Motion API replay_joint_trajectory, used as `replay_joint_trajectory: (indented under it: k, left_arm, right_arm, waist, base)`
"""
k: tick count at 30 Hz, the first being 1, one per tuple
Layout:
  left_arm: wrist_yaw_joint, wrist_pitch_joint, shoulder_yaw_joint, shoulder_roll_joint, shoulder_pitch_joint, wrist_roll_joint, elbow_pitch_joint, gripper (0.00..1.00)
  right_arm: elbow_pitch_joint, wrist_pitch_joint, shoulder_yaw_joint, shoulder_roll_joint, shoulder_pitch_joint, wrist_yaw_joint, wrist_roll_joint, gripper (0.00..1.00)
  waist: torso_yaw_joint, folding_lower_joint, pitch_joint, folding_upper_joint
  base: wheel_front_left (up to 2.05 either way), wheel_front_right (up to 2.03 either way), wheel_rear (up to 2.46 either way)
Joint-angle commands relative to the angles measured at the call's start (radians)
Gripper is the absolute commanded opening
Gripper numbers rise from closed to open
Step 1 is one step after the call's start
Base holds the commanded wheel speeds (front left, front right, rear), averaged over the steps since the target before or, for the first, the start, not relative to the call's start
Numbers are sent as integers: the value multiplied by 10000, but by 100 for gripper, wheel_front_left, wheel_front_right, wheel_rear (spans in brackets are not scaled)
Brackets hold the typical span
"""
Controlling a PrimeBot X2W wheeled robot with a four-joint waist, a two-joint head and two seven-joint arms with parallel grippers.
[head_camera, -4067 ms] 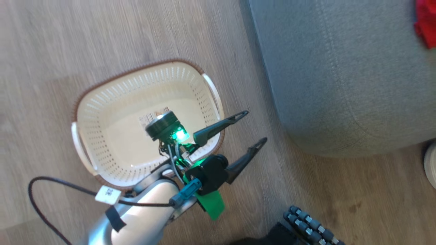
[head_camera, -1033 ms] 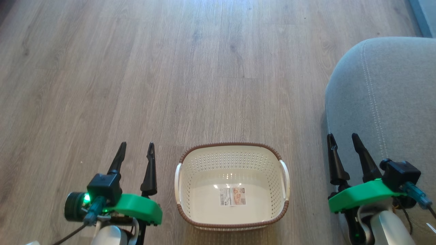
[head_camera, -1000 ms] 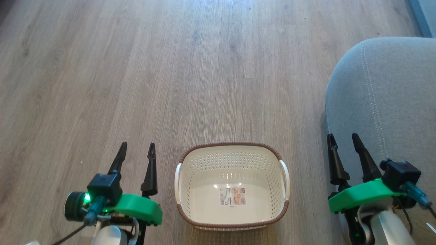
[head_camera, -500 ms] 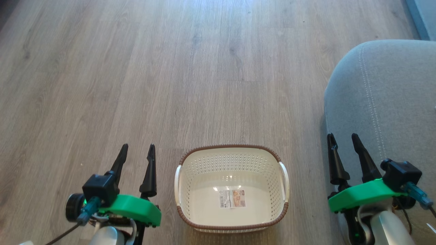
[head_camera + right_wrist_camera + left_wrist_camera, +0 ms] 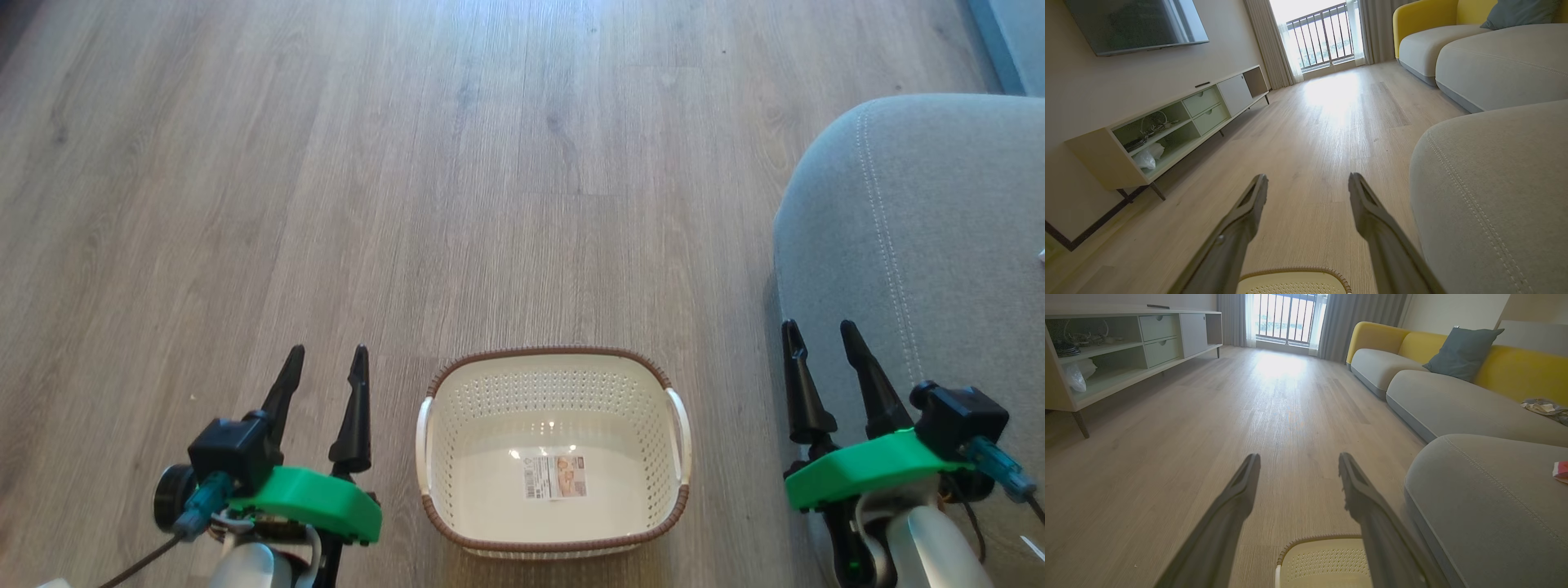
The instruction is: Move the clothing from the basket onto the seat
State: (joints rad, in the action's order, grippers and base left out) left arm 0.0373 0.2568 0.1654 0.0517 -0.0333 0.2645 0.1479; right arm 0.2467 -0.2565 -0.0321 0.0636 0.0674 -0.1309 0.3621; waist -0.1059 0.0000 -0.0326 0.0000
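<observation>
**Basket empty, arms at rest**

The seat [image 5: 939, 245] stands just right of the basket [image 5: 555, 353], which holds only a label, so the job looks done. The left gripper [image 5: 326, 353] and right gripper [image 5: 818, 328] flank the basket, fingers apart and holding nothing. A scrap of red-and-white clothing [image 5: 1560, 471] lies on the seat.

surface: wood-plank floor [image 5: 490, 163] — whole frame | cream basket [image 5: 555, 384] — lower centre | grey seat [image 5: 939, 245], right edge
</observation>
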Motion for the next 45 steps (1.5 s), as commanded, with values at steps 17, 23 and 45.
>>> replay_joint_trajectory:
  k: [17, 23, 45]
  left_arm:
    - [-145, 49, -340, -14, -274, 179, -304, 100]
    - [-172, -11, 11, 0, 71, 222, 407, 0]
    - [-437, -555, -346, 103, -76, 2691, 531, 0]
  right_arm:
    - [-312, -53, -99, 22, 248, 2, -9, 100]
    - [413, 27, 74, -1, -50, 0, 50, 0]
    - [338, 662, 297, -7, 29, 0, 2271, 0]
  waist:
    - [7, 0, -206, 0]
    - [7, 0, -223, 0]
    - [195, 0, -130, 0]
  base:
    - [0, 0, 0]
    - [0, 0, 0]
    - [0, 0, 0]
